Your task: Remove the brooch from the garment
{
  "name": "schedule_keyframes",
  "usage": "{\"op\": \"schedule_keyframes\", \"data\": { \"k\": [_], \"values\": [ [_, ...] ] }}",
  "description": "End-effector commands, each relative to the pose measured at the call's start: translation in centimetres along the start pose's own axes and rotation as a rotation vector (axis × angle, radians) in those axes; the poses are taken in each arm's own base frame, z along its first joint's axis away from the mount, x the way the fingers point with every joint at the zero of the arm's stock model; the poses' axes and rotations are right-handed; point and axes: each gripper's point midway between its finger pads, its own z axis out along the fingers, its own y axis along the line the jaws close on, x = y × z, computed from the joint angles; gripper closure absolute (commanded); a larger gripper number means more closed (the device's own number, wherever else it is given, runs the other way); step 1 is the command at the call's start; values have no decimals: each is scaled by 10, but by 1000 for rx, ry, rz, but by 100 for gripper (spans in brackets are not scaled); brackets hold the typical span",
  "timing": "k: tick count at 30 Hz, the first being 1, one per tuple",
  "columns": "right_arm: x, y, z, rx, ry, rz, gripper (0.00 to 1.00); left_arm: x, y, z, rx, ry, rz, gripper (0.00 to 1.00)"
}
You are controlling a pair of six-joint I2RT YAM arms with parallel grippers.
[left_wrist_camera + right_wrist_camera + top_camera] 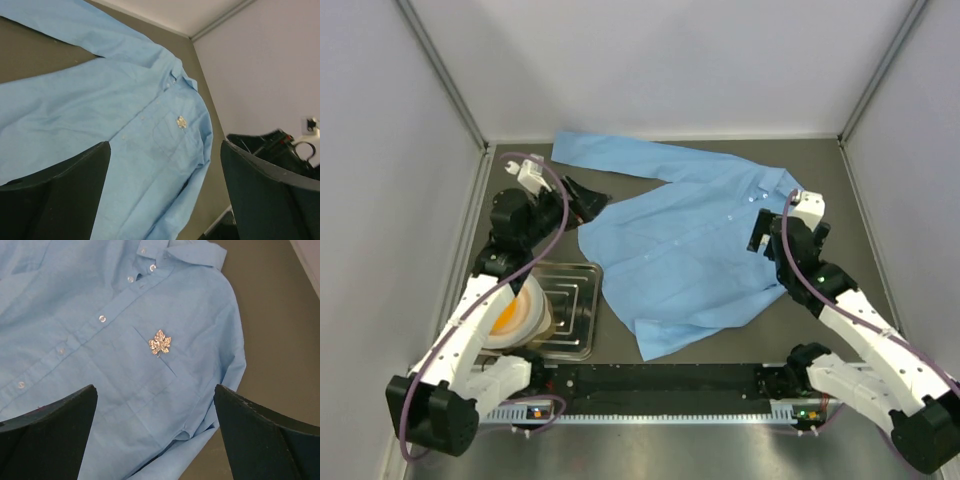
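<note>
The light blue shirt lies spread on the dark table, collar toward the right. The brooch, a small golden leaf-shaped ornament, sits on the chest pocket below the collar; it also shows in the left wrist view. My right gripper is open and empty, hovering over the pocket with the brooch just ahead of its fingers. In the top view it is at the shirt's right edge. My left gripper is open and empty, above the shirt's left side.
A metal tray lies at the front left, with a round orange and white object on it. A black rail runs along the near edge. Grey walls enclose the table. The right arm shows in the left wrist view.
</note>
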Motion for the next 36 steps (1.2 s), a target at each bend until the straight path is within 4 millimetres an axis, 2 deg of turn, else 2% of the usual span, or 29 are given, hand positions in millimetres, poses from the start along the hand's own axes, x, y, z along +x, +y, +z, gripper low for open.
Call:
{"op": "schedule_keyframes", "data": {
  "k": [1, 4, 5, 6, 8, 9, 10, 11, 12, 13, 14, 15, 16, 17, 18, 19, 20, 21, 22, 23, 24, 25, 26, 27, 28, 29, 31, 32, 36],
  "values": [
    [-4, 16, 3, -43, 11, 25, 1, 15, -31, 18, 104, 51, 39, 5],
    [0, 27, 4, -95, 47, -4, 1, 48, -38, 35, 117, 141, 38, 6],
    [1, 29, 5, -108, 55, -12, 1, 60, -49, 39, 145, 177, 43, 9],
    [4, 31, 6, -120, 69, -24, 1, 72, -45, 49, 141, 210, 41, 9],
    [11, 30, 11, -131, 100, -7, 1, 91, -54, 58, 162, 258, 51, 11],
    [19, 28, 15, -134, 118, 13, 1, 105, -47, 70, 143, 292, 47, 12],
    [23, 26, 20, -157, 148, 52, 1, 120, -53, 74, 160, 327, 53, 13],
    [26, 25, 23, -175, 168, 76, 1, 123, -61, 81, 175, 336, 64, 15],
    [33, 23, 27, -186, 190, 107, 1, 144, -52, 94, 153, 392, 73, 16],
    [37, 27, 28, -227, 218, 133, 1, 161, -60, 98, 170, 438, 88, 17],
    [37, 16, 34, -200, 223, 165, 1, 161, -74, 108, 194, 441, 110, 18],
    [41, 12, 38, -195, 230, 185, 1, 186, -61, 123, 168, 500, 139, 22],
    [45, 12, 40, -201, 248, 203, 1, 205, -68, 126, 179, 552, 164, 26],
    [45, 1, 45, -169, 251, 232, 1, 204, -84, 138, 212, 549, 190, 32],
    [49, -3, 48, -159, 264, 266, 1, 231, -67, 153, 185, 611, 227, 36],
    [51, -6, 52, -157, 281, 294, 2, 251, -64, 155, 161, 671, 247, 37],
    [52, -15, 55, -145, 294, 338, 3, 246, -80, 171, 190, 651, 279, 40],
    [53, -17, 56, -164, 308, 366, 4, 271, -63, 184, 154, 700, 285, 44],
    [51, -19, 61, -173, 303, 391, 9, 283, -66, 191, 161, 716, 293, 46],
    [54, -22, 63, -179, 310, 415, 13, 280, -82, 205, 194, 693, 299, 47],
    [52, -34, 68, -161, 303, 455, 16, 300, -71, 216, 183, 725, 299, 50],
    [50, -32, 69, -190, 308, 474, 20, 309, -76, 222, 197, 729, 304, 53],
    [51, -35, 75, -188, 312, 487, 23, 303, -92, 236, 230, 693, 315, 53],
    [50, -38, 78, -182, 313, 493, 25, 319, -83, 245, 219, 710, 316, 55],
    [50, -39, 80, -182, 315, 490, 31, 313, -101, 257, 258, 676, 319, 58],
    [51, -39, 86, -180, 324, 483, 33, 328, -91, 266, 246, 693, 311, 58],
    [52, -40, 92, -180, 331, 483, 39, 324, -104, 282, 276, 655, 297, 60],
    [49, -40, 95, -182, 327, 478, 41, 335, -92, 290, 250, 662, 283, 65],
    [53, -34, 106, -210, 346, 499, 44, 335, -95, 308, 260, 602, 259, 72]
  ]
}}
